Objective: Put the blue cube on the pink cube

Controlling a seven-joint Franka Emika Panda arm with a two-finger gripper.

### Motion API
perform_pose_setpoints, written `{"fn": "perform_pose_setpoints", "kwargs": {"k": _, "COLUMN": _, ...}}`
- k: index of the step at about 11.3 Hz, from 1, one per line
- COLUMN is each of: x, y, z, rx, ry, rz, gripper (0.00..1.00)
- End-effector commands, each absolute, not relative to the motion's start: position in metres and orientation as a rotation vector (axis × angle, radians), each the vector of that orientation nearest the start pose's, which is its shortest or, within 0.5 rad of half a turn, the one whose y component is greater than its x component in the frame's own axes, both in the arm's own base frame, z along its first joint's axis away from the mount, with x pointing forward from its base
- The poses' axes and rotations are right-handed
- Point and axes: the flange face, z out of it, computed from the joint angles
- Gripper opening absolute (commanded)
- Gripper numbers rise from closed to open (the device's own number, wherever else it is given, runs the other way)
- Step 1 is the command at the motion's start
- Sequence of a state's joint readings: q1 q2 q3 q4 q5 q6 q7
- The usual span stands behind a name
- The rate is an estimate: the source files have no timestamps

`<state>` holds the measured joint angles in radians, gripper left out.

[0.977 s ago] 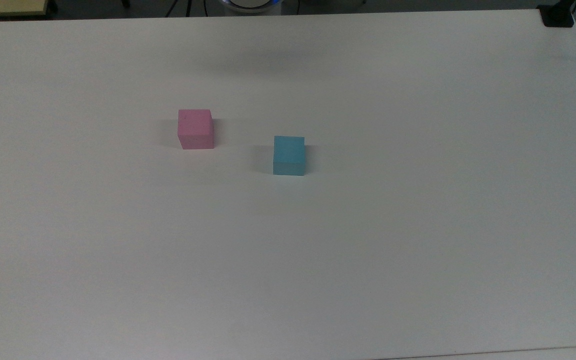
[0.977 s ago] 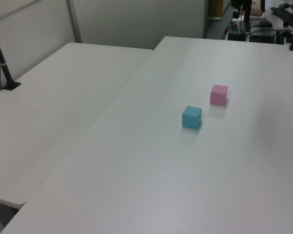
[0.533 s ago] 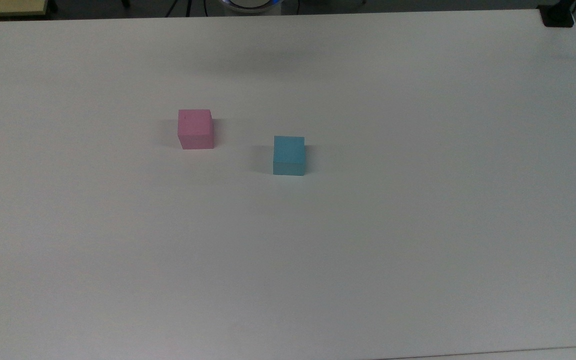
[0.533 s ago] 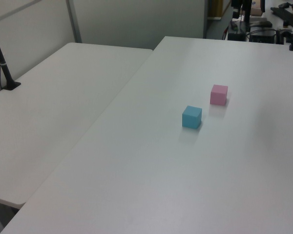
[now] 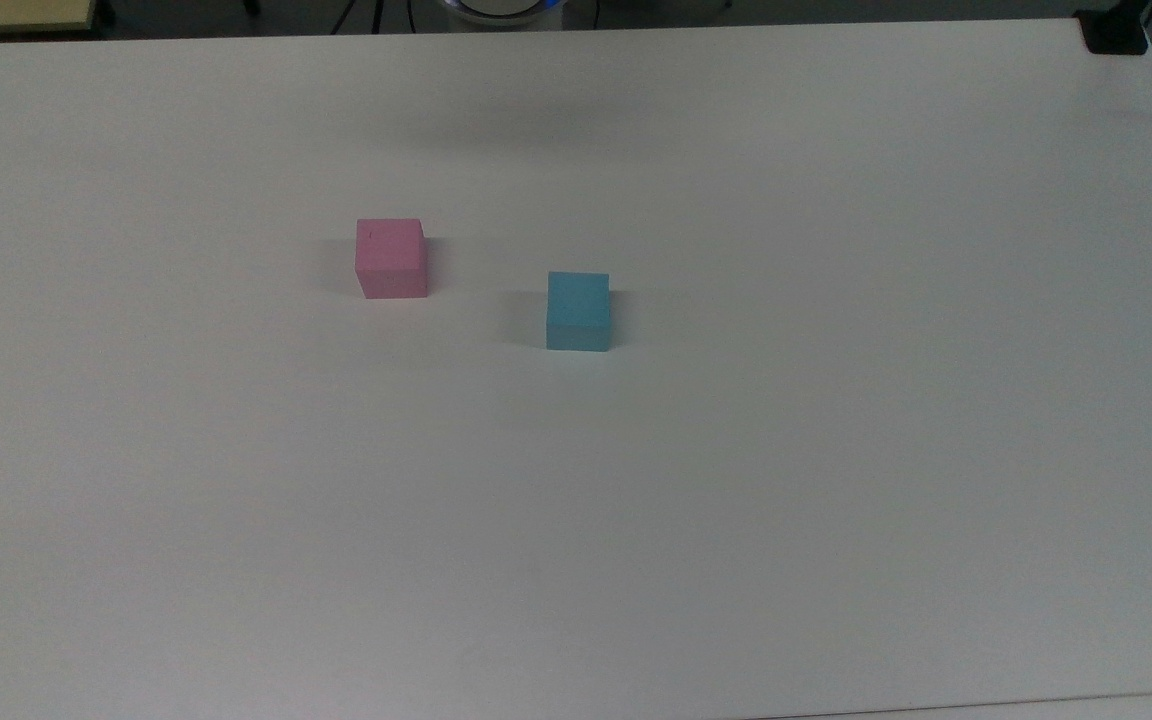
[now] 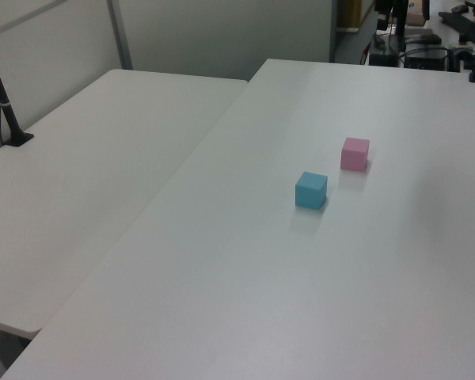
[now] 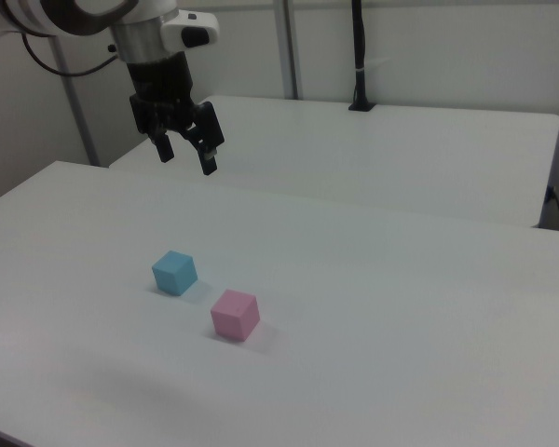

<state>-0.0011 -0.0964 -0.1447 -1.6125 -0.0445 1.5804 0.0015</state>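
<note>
Right view, near to far: pink cube (image 7: 235, 314) sits flat on the white table (image 7: 401, 307). Blue cube (image 7: 174, 272) rests just behind, toward the right view's left, close by but not touching. Gripper (image 7: 186, 160) hangs high above the table beyond both cubes, fingers spread, holding nothing.
</note>
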Motion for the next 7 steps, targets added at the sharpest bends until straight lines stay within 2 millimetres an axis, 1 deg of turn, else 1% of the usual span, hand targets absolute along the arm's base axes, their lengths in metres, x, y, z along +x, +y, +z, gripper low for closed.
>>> {"fn": "perform_pose_setpoints", "kwargs": {"k": 1, "x": 0.516, "y": -0.081, "z": 0.654, "rx": -3.154, "ry": 0.213, "rz": -0.093, "gripper": 1.0}}
{"fn": "perform_pose_setpoints", "kwargs": {"k": 3, "x": 0.517, "y": -0.081, "z": 0.655, "rx": -3.153, "ry": 0.213, "rz": -0.098, "gripper": 1.0}}
{"fn": "perform_pose_setpoints", "kwargs": {"k": 5, "x": 0.52, "y": -0.08, "z": 0.649, "rx": -3.158, "ry": 0.136, "rz": -0.093, "gripper": 1.0}}
{"fn": "perform_pose_setpoints", "kwargs": {"k": 6, "x": 0.525, "y": -0.075, "z": 0.641, "rx": -3.162, "ry": -0.011, "rz": -0.07, "gripper": 1.0}}
{"fn": "perform_pose_setpoints", "kwargs": {"k": 7, "x": 0.526, "y": -0.077, "z": 0.641, "rx": -3.158, "ry": -0.157, "rz": -0.069, "gripper": 1.0}}
